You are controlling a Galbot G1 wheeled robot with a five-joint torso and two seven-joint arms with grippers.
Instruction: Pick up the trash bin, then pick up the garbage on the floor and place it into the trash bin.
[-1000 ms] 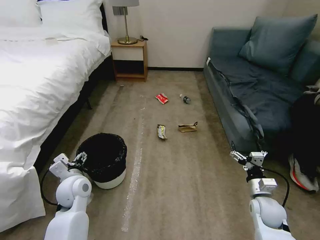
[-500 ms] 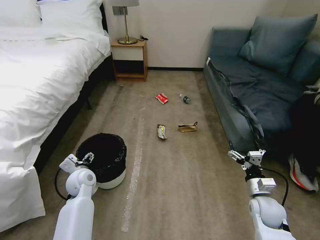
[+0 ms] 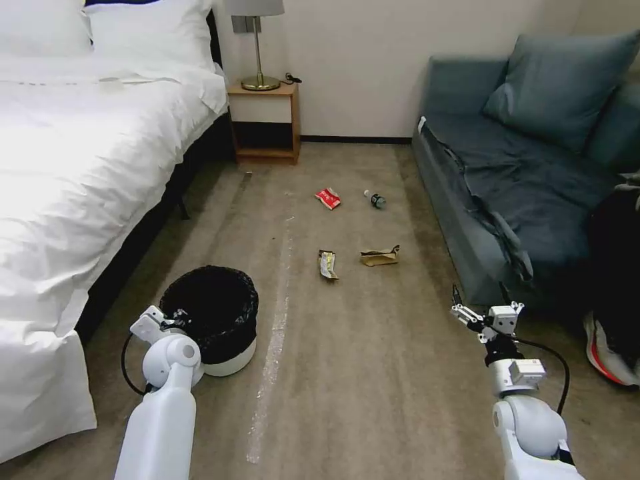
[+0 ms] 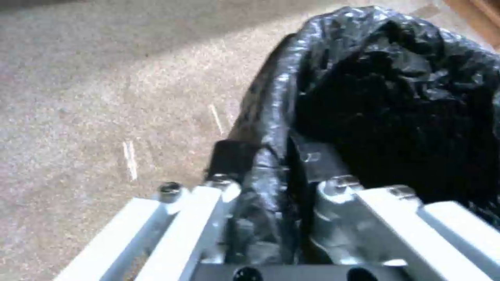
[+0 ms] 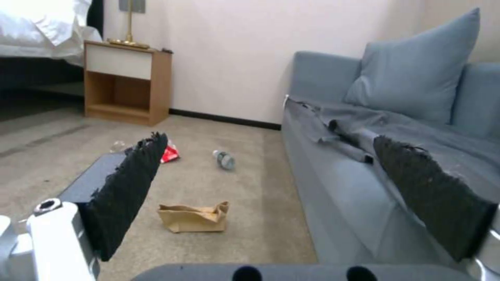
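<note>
While the left gripper (image 4: 271, 183) pinches the rim of the trash bin (image 3: 223, 347) beside the bed (image 3: 73, 187), the right gripper (image 3: 483, 313) hangs wide open near the sofa (image 3: 480, 220). The garbage (image 3: 327, 263) lies further ahead on the carpet, with nothing between

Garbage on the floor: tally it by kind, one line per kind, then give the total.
Red snack packet: 1
Clear bottle with green label: 1
Yellow-silver wrapper: 1
Crumpled brown paper bag: 1
Total: 4, all lying on the carpet, none in the trash bin.
</note>
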